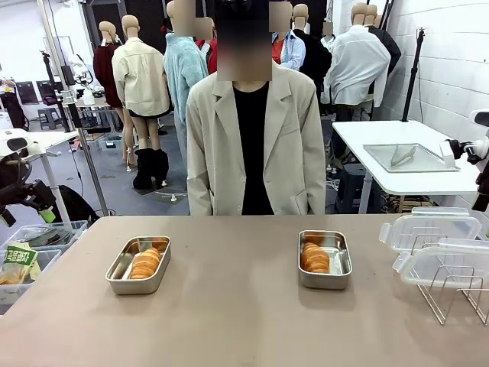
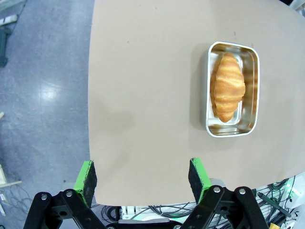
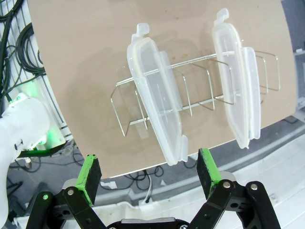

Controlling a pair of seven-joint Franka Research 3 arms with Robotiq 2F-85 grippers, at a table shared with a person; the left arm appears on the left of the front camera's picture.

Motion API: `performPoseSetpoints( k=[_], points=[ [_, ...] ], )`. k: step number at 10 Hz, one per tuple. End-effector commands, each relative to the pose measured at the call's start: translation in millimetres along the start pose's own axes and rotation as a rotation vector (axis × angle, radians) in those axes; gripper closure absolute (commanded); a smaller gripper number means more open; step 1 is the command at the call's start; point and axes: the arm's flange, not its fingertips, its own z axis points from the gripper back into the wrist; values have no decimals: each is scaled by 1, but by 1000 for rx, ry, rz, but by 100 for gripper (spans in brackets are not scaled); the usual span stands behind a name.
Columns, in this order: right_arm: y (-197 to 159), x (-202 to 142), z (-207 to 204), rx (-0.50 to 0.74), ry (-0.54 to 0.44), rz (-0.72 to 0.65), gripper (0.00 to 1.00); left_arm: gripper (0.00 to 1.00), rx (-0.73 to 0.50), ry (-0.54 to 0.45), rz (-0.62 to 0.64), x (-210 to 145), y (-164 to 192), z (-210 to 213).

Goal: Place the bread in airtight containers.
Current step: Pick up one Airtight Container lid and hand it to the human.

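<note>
Two steel airtight containers stand on the tan table, each with one golden croissant-like bread in it: the left container (image 1: 116, 277) with its bread (image 1: 145, 262), and the right container (image 1: 341, 261) with its bread (image 1: 314, 258). In the left wrist view my left gripper (image 2: 142, 175) hangs open and empty high over the table's edge, well apart from a container (image 2: 253, 71) with a bread (image 2: 228, 87) inside. My right gripper (image 3: 148, 172) is open and empty above two clear lids (image 3: 155, 112) (image 3: 236, 78). Those lids (image 1: 428, 229) (image 1: 447, 264) sit at the table's right end.
The lids lean in a wire rack (image 1: 452, 297) (image 3: 200, 103) near the right table edge. A person in a beige jacket (image 1: 256, 138) stands at the far side, hands out of sight. A white side table (image 1: 397, 157) carries a flat steel tray behind.
</note>
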Motion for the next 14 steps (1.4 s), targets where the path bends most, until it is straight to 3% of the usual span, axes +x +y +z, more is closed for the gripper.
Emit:
performPoseSetpoints(
  k=[1,8,14],
  points=[
    [-1,0,0,5,2,5,0,0,8,-11,15,-1,0,0],
    [6,8,-14,-6,-2,-12,0,0,8,-11,15,-1,0,0],
    [-2,31,-60,-5,88,33,0,0,8,-11,15,-1,0,0]
  ],
)
